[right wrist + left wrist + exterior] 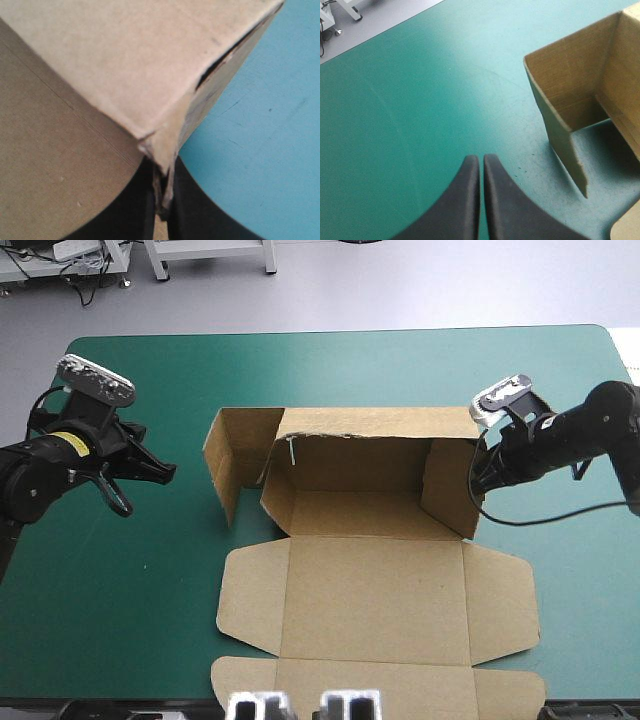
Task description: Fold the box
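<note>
Right gripper, black fingers all but closed, pinches the upright corner of the brown box at its end wall, the board sheet caught between them. The box's rear wall stands raised, while its base and front flaps lie flat on the teal-green desk. Left gripper (fingers pressed together, holding nothing) hangs over bare cover, the box's loose side flap standing ahead of it, off to one side and apart.

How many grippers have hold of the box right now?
1. The right gripper is shut on the box at its far right corner. The left gripper is shut on nothing, over the teal-green cover, apart from the box.
</note>
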Robot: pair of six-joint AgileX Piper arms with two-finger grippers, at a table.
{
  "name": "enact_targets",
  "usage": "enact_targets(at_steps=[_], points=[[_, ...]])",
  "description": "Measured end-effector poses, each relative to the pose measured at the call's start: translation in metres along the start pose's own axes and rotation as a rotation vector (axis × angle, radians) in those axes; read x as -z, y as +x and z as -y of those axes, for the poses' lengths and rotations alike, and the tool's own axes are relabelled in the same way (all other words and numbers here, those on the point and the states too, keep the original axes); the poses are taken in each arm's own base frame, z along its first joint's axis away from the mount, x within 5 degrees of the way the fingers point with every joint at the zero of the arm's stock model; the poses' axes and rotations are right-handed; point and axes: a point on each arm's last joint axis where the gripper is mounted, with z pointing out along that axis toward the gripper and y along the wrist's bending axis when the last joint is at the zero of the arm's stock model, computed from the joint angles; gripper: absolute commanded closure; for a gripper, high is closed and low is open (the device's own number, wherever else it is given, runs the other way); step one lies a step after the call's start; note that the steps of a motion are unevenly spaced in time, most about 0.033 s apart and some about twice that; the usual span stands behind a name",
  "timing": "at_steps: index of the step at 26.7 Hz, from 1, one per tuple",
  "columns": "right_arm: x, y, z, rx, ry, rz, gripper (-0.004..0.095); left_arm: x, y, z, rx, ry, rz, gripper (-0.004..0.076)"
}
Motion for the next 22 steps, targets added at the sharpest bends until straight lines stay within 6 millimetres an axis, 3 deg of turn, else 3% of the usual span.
enact_targets(at_steps=[3,8,11,13,17,19,22], points=[[-0.03,-0.025,0.026,-0.052,-0.045,-0.031,0.0933,0.0,0.004,-0.014,0.035,0.011,0.01,0.071],[-0.064,-0.062,0.06,-0.109,-0.07,0.029,0.0919,0.0,0.005,-0.015,0.045,0.031,0.019,0.071],[-0.079,-0.079,0.074,-0.121,-0.079,0.075,0.0796,-0.001,0.005,-0.014,0.057,0.046,0.022,0.071],[-0.085,-0.086,0.079,-0.105,-0.087,0.089,0.066,-0.002,0.006,-0.014,0.057,0.049,0.02,0.071],[-0.083,-0.095,0.081,-0.052,-0.099,0.099,0.0349,-0.003,0.007,-0.014,0.055,0.045,0.018,0.071],[-0.072,-0.102,0.081,-0.056,-0.088,0.127,0.0279,-0.003,0.007,-0.014,0.053,0.041,0.018,0.071],[-0.057,-0.111,0.079,-0.114,-0.067,0.168,0.0265,-0.003,0.007,-0.015,0.05,0.037,0.02,0.071]])
